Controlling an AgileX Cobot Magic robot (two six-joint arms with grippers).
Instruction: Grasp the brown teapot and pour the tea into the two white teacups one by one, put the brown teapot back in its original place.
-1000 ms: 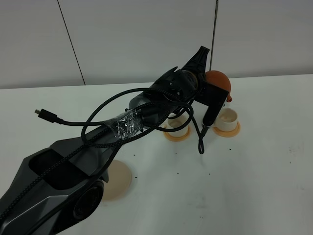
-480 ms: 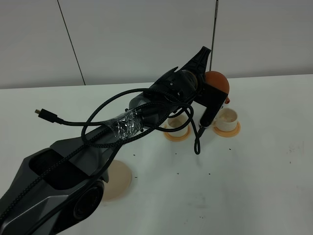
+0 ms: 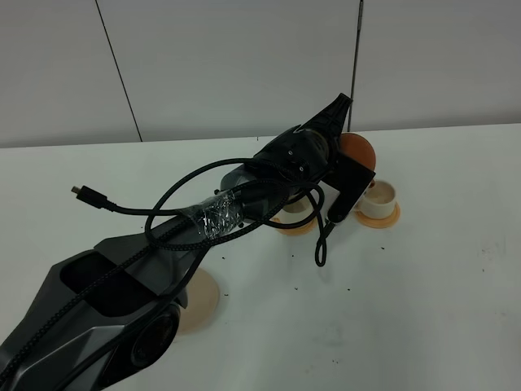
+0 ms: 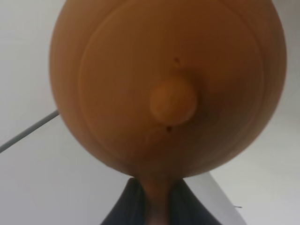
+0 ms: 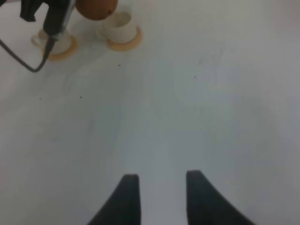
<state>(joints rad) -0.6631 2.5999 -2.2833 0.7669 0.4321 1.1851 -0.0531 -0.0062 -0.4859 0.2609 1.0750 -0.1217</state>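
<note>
Left gripper (image 4: 157, 206) closed on the brown teapot (image 3: 356, 149), above the right teacup (image 3: 379, 195). Pouring step, judged; next, tip the spout down. Right gripper (image 5: 158, 180) parted, empty.

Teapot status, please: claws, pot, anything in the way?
Left claw shut on brown teapot, held aloft beside the right-hand teacup. Right claw open, idle over table. Loose cable dangling near that cup.
</note>
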